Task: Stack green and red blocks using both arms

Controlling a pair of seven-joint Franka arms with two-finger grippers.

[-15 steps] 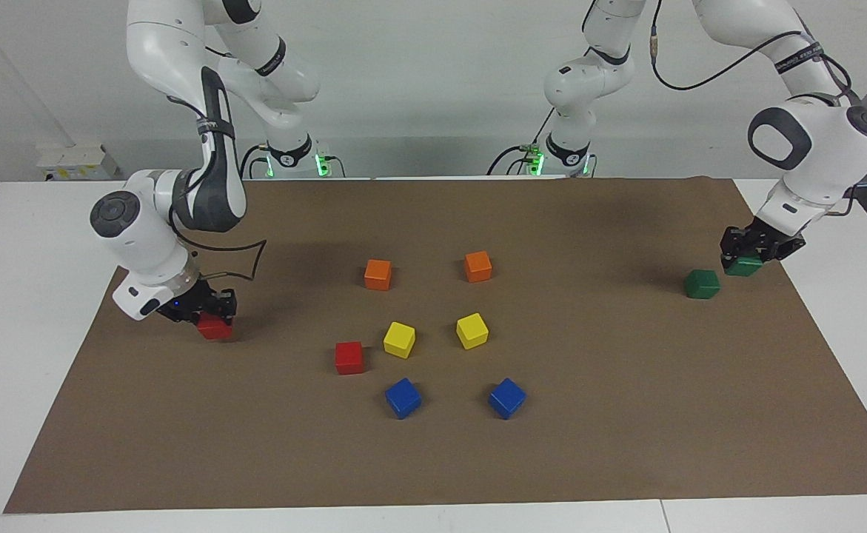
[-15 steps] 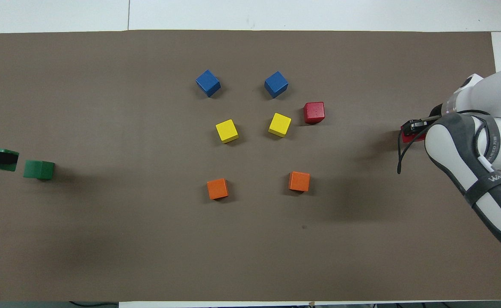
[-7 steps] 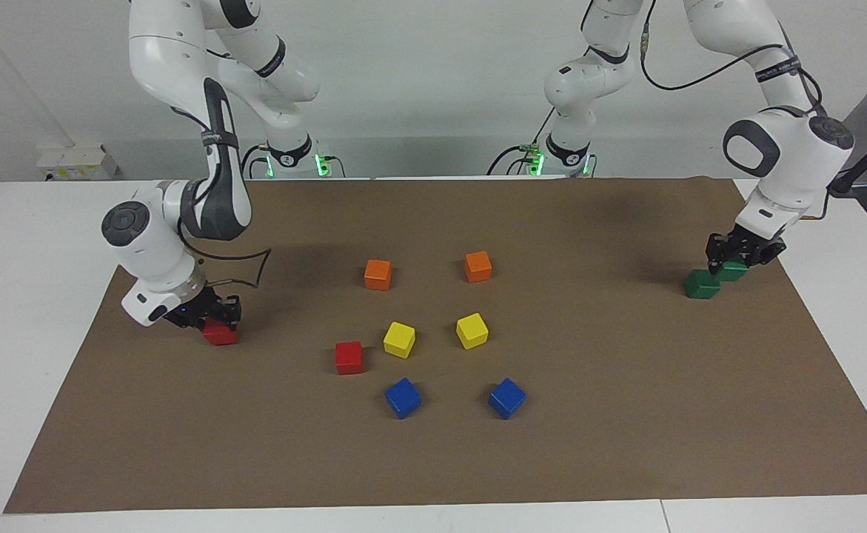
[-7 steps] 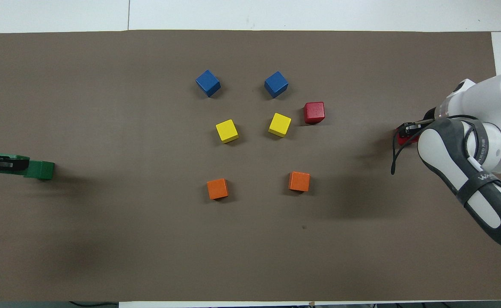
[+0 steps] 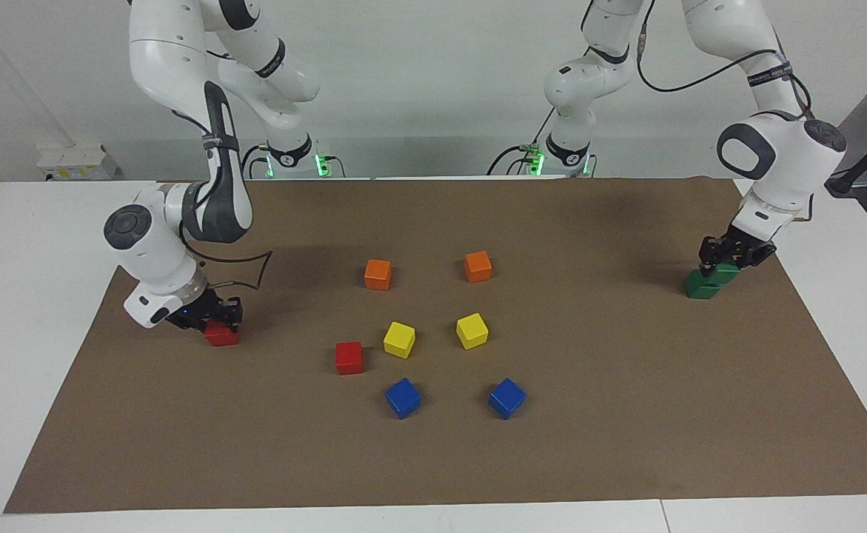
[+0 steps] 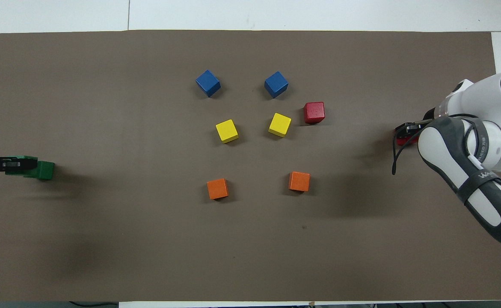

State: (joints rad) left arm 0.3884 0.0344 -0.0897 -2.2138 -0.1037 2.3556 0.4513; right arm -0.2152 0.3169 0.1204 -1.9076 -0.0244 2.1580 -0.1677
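Toward the left arm's end of the mat, my left gripper (image 5: 726, 259) (image 6: 9, 163) is shut on a green block (image 5: 729, 271) (image 6: 22, 164). That block rests tilted on the top edge of a second green block (image 5: 700, 287) (image 6: 45, 170), overlapping it only in part. At the right arm's end, my right gripper (image 5: 215, 315) (image 6: 408, 127) is down at a red block (image 5: 221, 335) (image 6: 401, 140) that sits on the mat. Another red block (image 5: 349, 357) (image 6: 314, 112) lies free beside a yellow cube.
In the middle of the brown mat (image 5: 626, 414) lie two orange cubes (image 5: 377, 274) (image 5: 477, 266), two yellow cubes (image 5: 399, 340) (image 5: 472, 330) and two blue cubes (image 5: 403, 397) (image 5: 506, 397). White table borders the mat.
My left gripper carried its green block sideways and down onto the other green block. My right gripper shifted slightly with the red block, which now sits on the mat.
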